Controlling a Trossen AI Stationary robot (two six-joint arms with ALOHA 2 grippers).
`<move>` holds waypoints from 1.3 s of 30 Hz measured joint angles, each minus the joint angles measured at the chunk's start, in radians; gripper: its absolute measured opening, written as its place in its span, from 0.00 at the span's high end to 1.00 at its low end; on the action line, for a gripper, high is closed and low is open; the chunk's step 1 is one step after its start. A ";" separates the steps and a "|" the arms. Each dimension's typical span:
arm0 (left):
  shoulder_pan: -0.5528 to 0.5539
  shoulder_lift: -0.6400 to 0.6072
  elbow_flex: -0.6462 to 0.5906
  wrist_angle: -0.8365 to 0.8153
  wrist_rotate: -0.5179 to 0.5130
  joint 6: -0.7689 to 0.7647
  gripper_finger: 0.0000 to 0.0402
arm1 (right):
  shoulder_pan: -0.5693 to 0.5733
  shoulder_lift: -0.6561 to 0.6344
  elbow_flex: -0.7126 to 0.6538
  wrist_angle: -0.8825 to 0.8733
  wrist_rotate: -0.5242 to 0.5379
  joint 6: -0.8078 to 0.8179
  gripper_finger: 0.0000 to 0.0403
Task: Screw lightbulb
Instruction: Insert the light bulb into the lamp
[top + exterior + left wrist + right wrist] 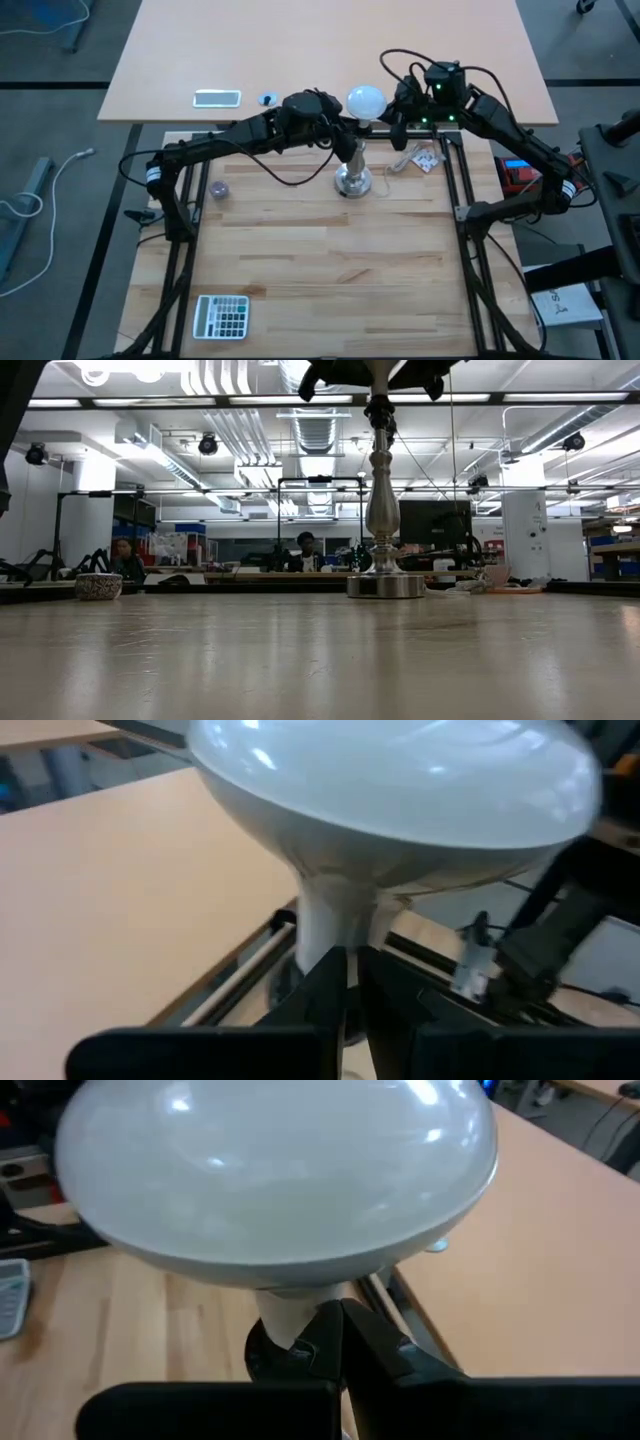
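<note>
The white frosted lightbulb [365, 100] stands globe-up on top of the silver stand [353, 180], whose round base rests on the wooden table; the low view shows the stand's stem [381, 510]. My left gripper [340, 124] reaches the bulb's neck from the table's left, and my right gripper [394, 112] reaches it from the right. In each wrist view the two fingers are shut together just below the globe [400, 790] [280, 1170]. My left gripper has its shut fingertips [330, 975] at the bulb's pale neck [325, 915], coming about level from the table's left; I cannot tell whether they touch it. My right gripper has its shut fingertips [350, 1330] beside the bulb's neck [285, 1315], above the dark socket [262, 1352], coming from the table's right; I cannot tell whether they touch it.
A calculator [222, 316] lies near the front left. A small speckled bowl [219, 189] sits at the left. A clear packet [425, 158] lies right of the stand. A white device [217, 97] lies on the far tabletop. People sit in the room behind [305, 550].
</note>
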 joint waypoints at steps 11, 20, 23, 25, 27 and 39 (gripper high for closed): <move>0.020 0.004 0.000 0.011 -0.032 0.034 0.95 | 0.048 -0.001 0.000 -0.002 -0.099 0.026 1.00; 0.006 -0.037 0.005 -0.038 -0.010 0.023 0.95 | 0.021 -0.023 0.000 -0.050 0.082 -0.007 1.00; 0.005 -0.038 0.003 -0.021 0.024 0.023 0.95 | 0.007 -0.019 0.001 -0.011 0.086 -0.010 1.00; 0.006 -0.024 -0.001 0.007 0.029 0.028 0.95 | 0.007 -0.010 0.001 0.003 0.079 -0.009 1.00; 0.007 -0.016 -0.002 0.012 0.033 0.026 0.95 | 0.008 -0.005 0.000 0.002 0.057 -0.009 1.00; 0.017 0.012 -0.002 0.047 0.031 0.023 0.95 | 0.012 -0.006 0.000 -0.005 0.015 0.000 1.00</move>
